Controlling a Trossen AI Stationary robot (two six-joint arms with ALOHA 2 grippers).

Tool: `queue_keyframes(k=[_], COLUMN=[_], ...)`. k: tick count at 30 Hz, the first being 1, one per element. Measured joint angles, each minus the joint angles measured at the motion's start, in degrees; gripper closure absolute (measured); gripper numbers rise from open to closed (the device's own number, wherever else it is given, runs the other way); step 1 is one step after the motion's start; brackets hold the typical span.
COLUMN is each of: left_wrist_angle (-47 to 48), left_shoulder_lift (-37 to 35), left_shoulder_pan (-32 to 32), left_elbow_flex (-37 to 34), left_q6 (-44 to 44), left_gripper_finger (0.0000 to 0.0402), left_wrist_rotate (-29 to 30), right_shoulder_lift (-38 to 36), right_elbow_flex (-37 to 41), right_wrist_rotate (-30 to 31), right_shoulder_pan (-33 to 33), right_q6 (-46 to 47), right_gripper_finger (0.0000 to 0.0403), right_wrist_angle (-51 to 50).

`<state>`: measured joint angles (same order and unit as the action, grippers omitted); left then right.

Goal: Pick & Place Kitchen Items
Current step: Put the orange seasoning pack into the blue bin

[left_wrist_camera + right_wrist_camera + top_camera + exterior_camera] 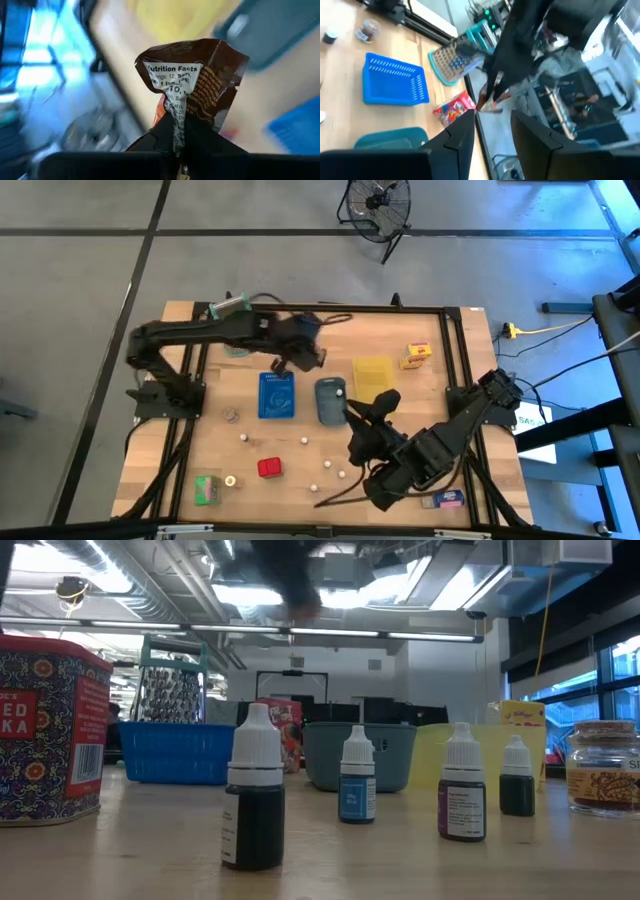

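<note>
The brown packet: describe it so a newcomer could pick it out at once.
Start from the blue tray at the table's middle. Above its far edge hangs the left claw, shut on the brown packet. It is a crumpled foil pouch printed with a white Nutrition Facts panel, the only item off the table.

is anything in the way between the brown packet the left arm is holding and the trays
Nothing visible. The left gripper grips the brown packet in the air over the table, just beyond the blue tray, grey-blue tray and yellow tray. The right gripper hovers beside the grey-blue tray.
</note>
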<state>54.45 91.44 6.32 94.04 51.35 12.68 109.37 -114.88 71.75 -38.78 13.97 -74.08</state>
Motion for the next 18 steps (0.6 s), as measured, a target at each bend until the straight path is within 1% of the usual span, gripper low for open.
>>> queue_keyframes(k=[3, 5, 8, 10, 14, 16, 18], left_wrist_angle=[-0.05, -1.28, -4.32, -8.29, -21.27, -24.57, -23.91], left_shoulder_lift=[-6.03, -9.21, -11.69, -12.57, -14.98, -15.93, -16.57], left_shoulder_pan=[-1.08, -1.56, -2.57, -3.44, -6.08, -7.29, -8.58], left_elbow_flex=[0.00, 0.00, 0.00, -0.01, -0.02, 0.09, 0.08], left_q6=[-3.93, -6.14, -10.96, -15.43, -27.30, -29.89, -30.55], left_gripper_finger=[0.0383, 0.0383, 0.0383, 0.0383, 0.0380, 0.0376, 0.0378], left_wrist_rotate=[-14.97, -23.63, -31.97, -35.73, -39.82, -41.84, -41.24], right_shoulder_lift=[0.02, 0.02, 0.02, 0.02, 0.02, 0.02, 0.02], right_elbow_flex=[-0.26, -0.30, -0.30, -0.30, -0.30, -0.30, -0.30], right_wrist_rotate=[1.78, 2.45, 2.57, 2.39, -4.20, -4.20, -2.78], right_shoulder_pan=[-0.85, -1.43, -2.18, -2.83, -4.23, -5.23, -6.19], right_q6=[-5.89, -10.92, -17.89, -23.18, -37.69, -43.71, -49.63], right_gripper_finger=[0.0272, 0.0272, 0.0272, 0.0272, 0.0272, 0.0272, 0.0272], right_wrist_angle=[3.69, 7.64, 16.22, 22.58, 34.17, 40.30, 46.44])
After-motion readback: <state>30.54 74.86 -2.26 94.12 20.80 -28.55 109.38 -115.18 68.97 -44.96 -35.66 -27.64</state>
